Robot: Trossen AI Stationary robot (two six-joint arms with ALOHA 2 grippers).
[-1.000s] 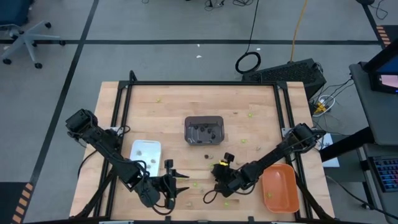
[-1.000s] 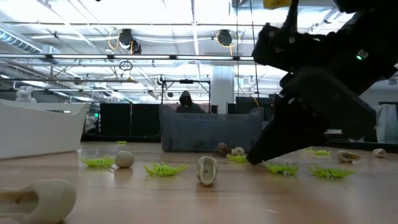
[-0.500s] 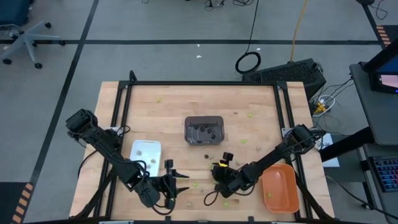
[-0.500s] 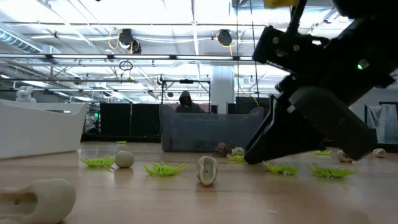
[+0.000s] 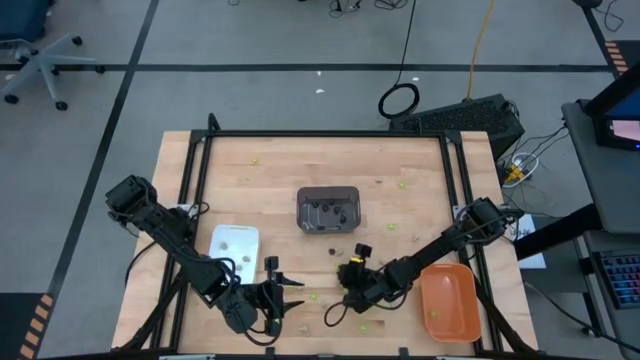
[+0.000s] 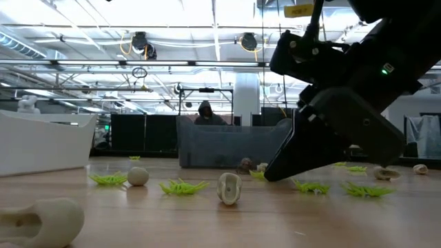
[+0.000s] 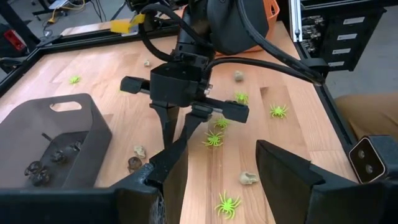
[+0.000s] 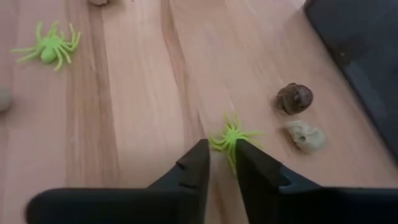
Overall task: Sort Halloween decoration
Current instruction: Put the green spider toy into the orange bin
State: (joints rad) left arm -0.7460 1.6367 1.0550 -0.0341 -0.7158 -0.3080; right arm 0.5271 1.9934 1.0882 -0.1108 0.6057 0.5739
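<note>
My right gripper (image 5: 347, 280) (image 8: 222, 149) points down at the table near its middle, its fingers a narrow gap apart. A lime-green spider (image 8: 232, 134) lies on the wood at its fingertips, with its rear legs reaching into the gap. A brown trinket (image 8: 294, 98) and a tan skull (image 8: 306, 135) lie just beside it. My left gripper (image 5: 295, 295) (image 7: 221, 180) waits open a little to the left, facing the right gripper (image 7: 177, 140). Dark trinkets (image 7: 37, 173) lie in the dark grey tray (image 5: 300, 210). My right gripper comes at the green spider (image 8: 232, 134) from above, one fingertip (image 8: 202, 155) on each side of its rear legs. I cannot tell whether the fingers touch it. The spider lies flat on the table.
The white tray (image 5: 225, 262) sits by the left arm and the orange tray (image 5: 447, 300) under the right arm. More green spiders (image 7: 227, 204) (image 7: 278, 111) and tan pieces (image 7: 247, 178) (image 6: 229, 188) are scattered on the wood. A black rail frames the table. A person (image 6: 205, 114) stands far behind.
My right gripper has shifted a little toward the table's left, with its fingertips staying low at the table surface.
</note>
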